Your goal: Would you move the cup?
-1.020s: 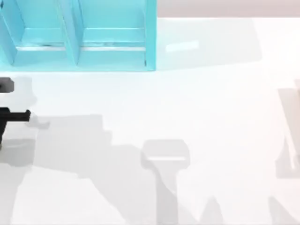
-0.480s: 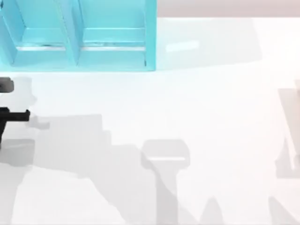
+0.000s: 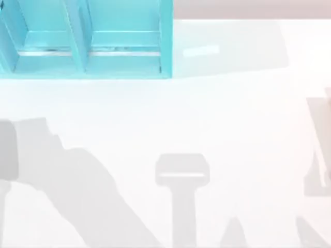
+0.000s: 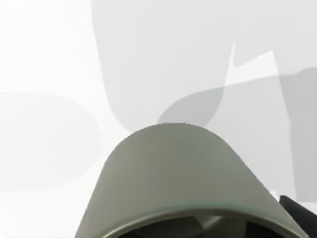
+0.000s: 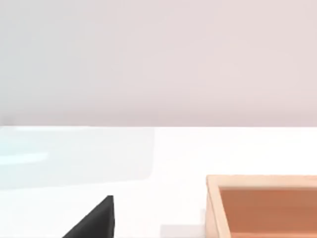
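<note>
Left wrist view: grey-green rounded cup (image 4: 173, 178) sits right up against the left end effector, above the white counter (image 4: 49, 59); a dark finger tip (image 4: 297, 213) flanks its rim, though whether the fingers clamp it I cannot tell. Left arm is plainly the nearer. Turquoise two-bay shelf unit (image 3: 88, 41) has both bays bare. Right arm idles beside a shallow orange-brown wooden tray (image 5: 262, 203), apparently vacant.
</note>
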Available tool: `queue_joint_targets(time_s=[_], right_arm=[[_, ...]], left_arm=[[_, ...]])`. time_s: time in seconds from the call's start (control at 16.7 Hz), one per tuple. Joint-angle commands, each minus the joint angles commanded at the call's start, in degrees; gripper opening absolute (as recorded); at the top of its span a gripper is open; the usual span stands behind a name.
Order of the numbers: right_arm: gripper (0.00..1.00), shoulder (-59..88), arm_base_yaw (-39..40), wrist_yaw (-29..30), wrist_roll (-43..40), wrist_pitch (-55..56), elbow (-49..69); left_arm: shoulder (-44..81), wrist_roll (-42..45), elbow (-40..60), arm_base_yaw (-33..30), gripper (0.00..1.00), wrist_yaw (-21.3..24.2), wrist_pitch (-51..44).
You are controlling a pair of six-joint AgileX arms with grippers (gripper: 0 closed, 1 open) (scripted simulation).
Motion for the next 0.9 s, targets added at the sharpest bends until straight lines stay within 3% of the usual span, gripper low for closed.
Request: queue_joint_targets(time_s=[0.3, 0.66, 0.9], right_arm=[[1.0, 0.0, 0.0, 0.0, 0.0, 0.0, 0.0], [1.0, 0.0, 0.0, 0.0, 0.0, 0.0, 0.0], [1.0, 0.0, 0.0, 0.0, 0.0, 0.0, 0.0]], left_arm=[[2.54, 10.57, 11.12, 10.59, 0.0, 1.57, -7.61], [2.52, 11.37, 11.56, 11.16, 0.0, 1.49, -7.78], [4.44, 11.78, 7.43, 11.44, 0.0, 1.6, -1.53]])
